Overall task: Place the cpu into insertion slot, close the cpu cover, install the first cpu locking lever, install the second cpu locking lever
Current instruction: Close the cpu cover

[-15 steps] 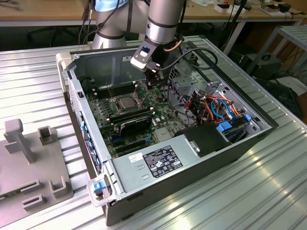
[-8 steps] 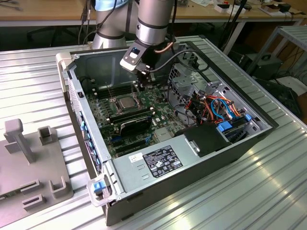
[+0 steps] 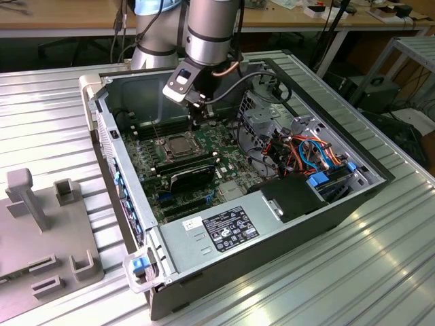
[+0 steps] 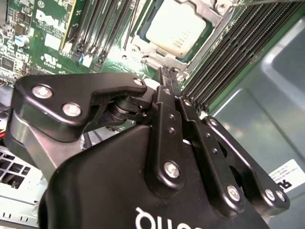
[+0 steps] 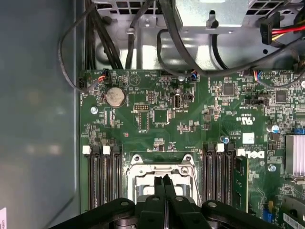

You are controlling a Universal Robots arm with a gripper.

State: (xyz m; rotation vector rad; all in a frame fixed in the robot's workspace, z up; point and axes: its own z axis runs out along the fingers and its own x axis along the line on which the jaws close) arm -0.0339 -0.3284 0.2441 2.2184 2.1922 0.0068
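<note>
We see the arm's gripper point(image 5: 165, 180) hanging low over the motherboard point(image 5: 190, 138) inside the open computer case point(image 3: 340, 210), its 2 fingers point(image 5: 159, 191) pressed together with nothing between them. In the second wrist view the cpu point(image 4: 175, 26) lies seated, silver face up, the cpu cover point(image 4: 148, 47) framing it. In the first wrist view the fingers hide half the insertion slot point(image 5: 129, 166); we cannot tell how the locking levers sit.

claw point(image 4: 167, 75), fingers pressed together, tips just beside cpu cover point(image 4: 143, 48); cpu point(image 4: 176, 26) lies within its window.
</note>
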